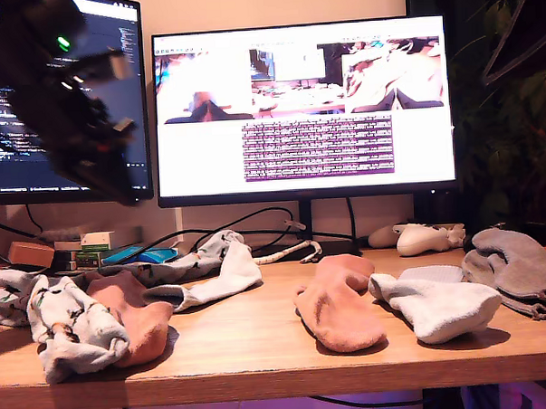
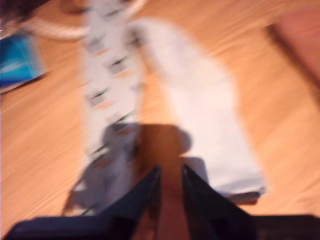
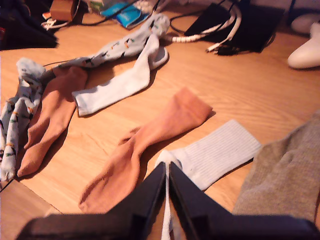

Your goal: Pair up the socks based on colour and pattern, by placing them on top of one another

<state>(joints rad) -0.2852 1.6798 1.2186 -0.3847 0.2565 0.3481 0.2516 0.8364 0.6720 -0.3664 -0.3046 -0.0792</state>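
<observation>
Exterior view, left to right: printed sock [image 1: 65, 327] beside pink sock [image 1: 137, 315], second printed sock [image 1: 180, 266], white sock [image 1: 223, 275], pink [image 1: 339, 306], white [image 1: 440, 304], grey pair [image 1: 516, 266] stacked. Three pairs remained. First claw [image 2: 171, 172] slightly spread, empty; second claw [image 3: 168, 172] pinching white sock.

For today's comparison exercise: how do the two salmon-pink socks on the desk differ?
The first pink sock lies against a printed sock at the exterior view's left; the second pink sock lies apart near the middle, beside a white ribbed sock. The first runs straighter; the second bends midway. Both are plain salmon-pink and lie flat on the wooden desk.
</observation>
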